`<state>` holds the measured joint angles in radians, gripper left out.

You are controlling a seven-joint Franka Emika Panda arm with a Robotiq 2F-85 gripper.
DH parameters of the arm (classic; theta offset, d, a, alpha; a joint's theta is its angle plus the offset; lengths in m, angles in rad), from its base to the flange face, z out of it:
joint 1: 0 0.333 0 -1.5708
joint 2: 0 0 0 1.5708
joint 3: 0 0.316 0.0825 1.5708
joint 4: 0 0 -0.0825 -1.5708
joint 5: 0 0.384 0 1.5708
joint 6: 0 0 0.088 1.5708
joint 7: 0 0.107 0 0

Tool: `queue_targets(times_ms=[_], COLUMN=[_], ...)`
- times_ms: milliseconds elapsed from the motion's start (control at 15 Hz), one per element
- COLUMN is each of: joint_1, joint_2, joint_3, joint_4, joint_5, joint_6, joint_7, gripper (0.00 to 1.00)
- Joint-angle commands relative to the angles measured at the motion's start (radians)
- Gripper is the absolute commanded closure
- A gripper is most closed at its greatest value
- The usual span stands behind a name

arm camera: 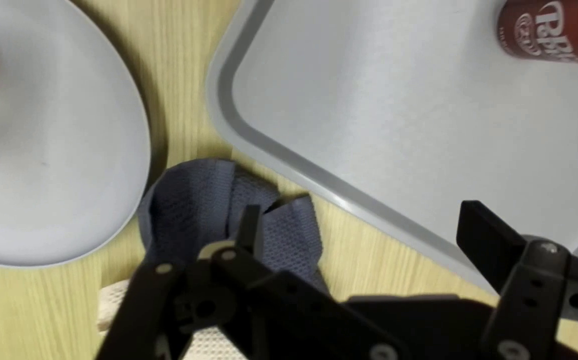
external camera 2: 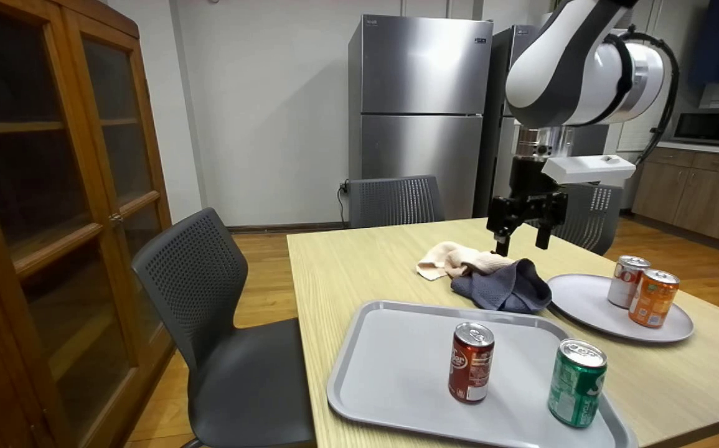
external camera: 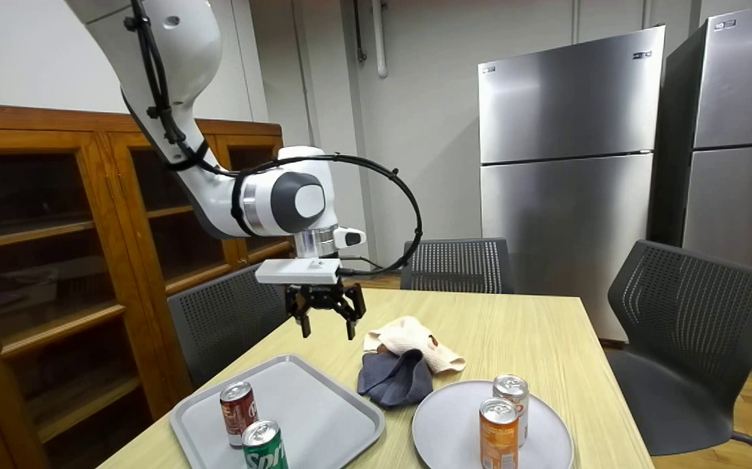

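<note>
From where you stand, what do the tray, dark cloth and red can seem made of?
Tray: probably satin plastic, given its soft sheen. Dark cloth: matte, textured fabric with folds, fiber unclear. Red can: likely glossy painted metal; its top shines silver.

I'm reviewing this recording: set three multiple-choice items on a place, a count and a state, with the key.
1. Where does the dark cloth lie? A) on a chair B) on the table C) inside the tray
2. How many cans stand on the plate? A) none B) one C) two
3. How is the gripper? A) open B) shut, empty C) shut on a can

1-B: both exterior views show it crumpled there.
2-C: an orange can and a silver can.
3-A: jaws wide apart, nothing between.
</note>
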<state>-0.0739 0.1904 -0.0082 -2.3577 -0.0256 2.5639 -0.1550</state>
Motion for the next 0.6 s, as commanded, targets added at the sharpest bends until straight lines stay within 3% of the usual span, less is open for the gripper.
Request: queue_targets(times_ms=[0, 200, 533], joint_1=[0.027, 0.06, 0.119], joint_2=[-0.082, -0.098, -0.113], joint_3=[0.053, 0.082, 0.099], joint_4=[-0.087, -0.119, -0.153], joint_5=[0.08, 0.107, 0.054], joint_6=[0.006, 0.013, 0.016], joint_7=[-0.059, -0.07, -0.039], gripper=[0.0, 0.0, 0.0])
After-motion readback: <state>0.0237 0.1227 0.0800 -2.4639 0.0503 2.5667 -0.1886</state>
